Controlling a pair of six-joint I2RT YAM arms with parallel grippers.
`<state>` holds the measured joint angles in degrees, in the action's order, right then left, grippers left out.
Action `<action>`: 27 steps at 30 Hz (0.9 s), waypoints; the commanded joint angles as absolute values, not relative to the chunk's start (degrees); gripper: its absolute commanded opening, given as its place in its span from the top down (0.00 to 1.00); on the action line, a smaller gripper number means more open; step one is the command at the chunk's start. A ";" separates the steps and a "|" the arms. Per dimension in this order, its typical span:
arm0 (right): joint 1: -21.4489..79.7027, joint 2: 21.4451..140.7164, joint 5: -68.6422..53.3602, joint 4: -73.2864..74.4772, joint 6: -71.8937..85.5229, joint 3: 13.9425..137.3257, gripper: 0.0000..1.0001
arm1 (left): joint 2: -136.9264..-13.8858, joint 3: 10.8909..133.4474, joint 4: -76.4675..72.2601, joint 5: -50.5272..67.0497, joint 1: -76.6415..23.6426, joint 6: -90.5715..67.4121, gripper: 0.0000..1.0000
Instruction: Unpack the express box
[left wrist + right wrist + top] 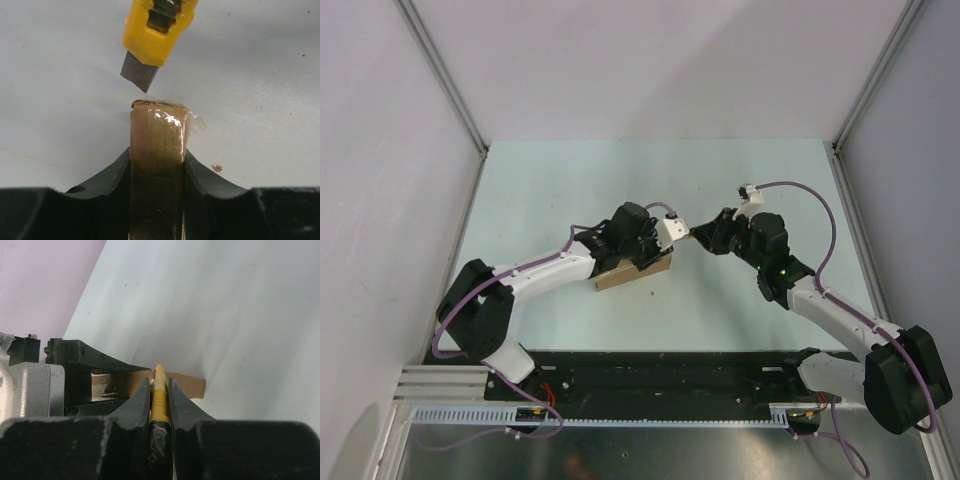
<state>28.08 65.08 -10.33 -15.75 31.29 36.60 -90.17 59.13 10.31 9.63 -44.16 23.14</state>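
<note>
Top external view: two arms reach inward over a pale green tabletop [740, 190] and meet near its middle; left gripper [660, 256] sits over the express box [616, 278], a small plain brown cardboard item held left of centre with its long side running up toward the right; right gripper [702, 238] comes in from the right, just beside the box's far end; whether the box rests on the surface or is held just clear of it cannot be told. Left wrist view: the two black fingers [111, 175] close on the box across its narrow thickness, one on each side, holding it at a middling width; the box's end faces outward, wrapped in clear tape [176, 125] that glints and puckers at the right corner; above that end hangs the yellow utility knife [159, 27], its grey blade [139, 73] extended and slanted down toward the left corner of the box, near it but apart, with bare surface showing between. Right wrist view: the right arm's fingers are pressed tight on the knife's ribbed yellow handle, which stands narrow between them and points ahead at the cardboard; the box appears as a low brown strip beyond the fingertips, with the left arm's black clamp and white camera housing [30, 390] at its left end.
</note>
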 commanded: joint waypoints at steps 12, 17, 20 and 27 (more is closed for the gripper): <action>28.48 64.86 -10.72 -19.07 31.38 36.65 1.00 | -90.62 56.87 12.30 10.20 -44.74 25.58 0.81; 29.09 64.69 -10.63 -19.95 31.99 36.65 1.00 | -90.79 56.69 12.30 10.11 -44.74 25.31 0.81; 29.27 64.78 -10.72 -20.30 32.08 36.65 1.00 | -90.70 56.60 12.30 10.02 -44.82 25.22 0.82; 29.53 65.57 -9.85 -19.69 31.55 36.65 1.00 | -90.62 56.25 12.39 10.11 -44.82 25.14 0.82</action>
<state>29.17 65.23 -10.55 -16.67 31.53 36.53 -89.97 58.59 9.54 9.37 -44.34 22.98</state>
